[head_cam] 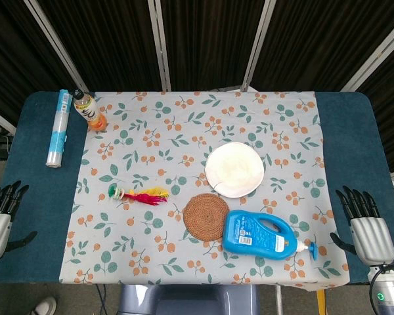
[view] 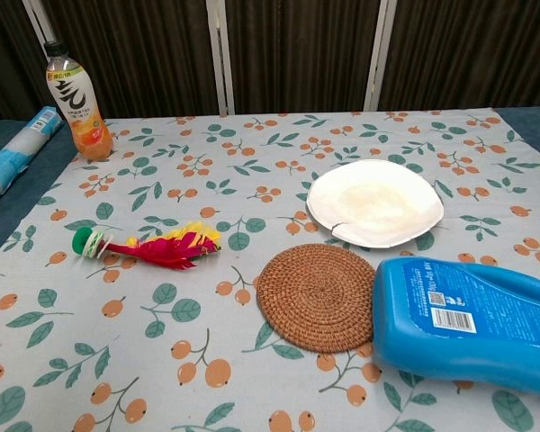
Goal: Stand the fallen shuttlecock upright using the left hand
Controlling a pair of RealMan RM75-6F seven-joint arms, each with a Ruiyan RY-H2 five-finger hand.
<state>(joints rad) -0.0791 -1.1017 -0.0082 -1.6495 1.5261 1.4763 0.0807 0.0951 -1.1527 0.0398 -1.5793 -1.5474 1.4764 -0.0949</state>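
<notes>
The shuttlecock (head_cam: pixel 138 195) lies on its side on the floral cloth, left of centre, with its green base (head_cam: pixel 114 191) pointing left and its red and yellow feathers pointing right. The chest view shows the same shuttlecock (view: pixel 153 247) flat on the cloth. My left hand (head_cam: pixel 0 216) hovers at the table's left edge, fingers apart and holding nothing, well to the left of the shuttlecock. At the right edge my right hand (head_cam: pixel 364 223) is likewise spread and empty. Neither hand appears in the chest view.
A woven coaster (head_cam: pixel 205 216) lies right of the shuttlecock, with a white plate (head_cam: pixel 234 169) behind it and a blue detergent bottle (head_cam: pixel 261 235) lying at the front right. An orange drink bottle (head_cam: pixel 90 111) and a rolled blue-white tube (head_cam: pixel 58 128) sit at the back left.
</notes>
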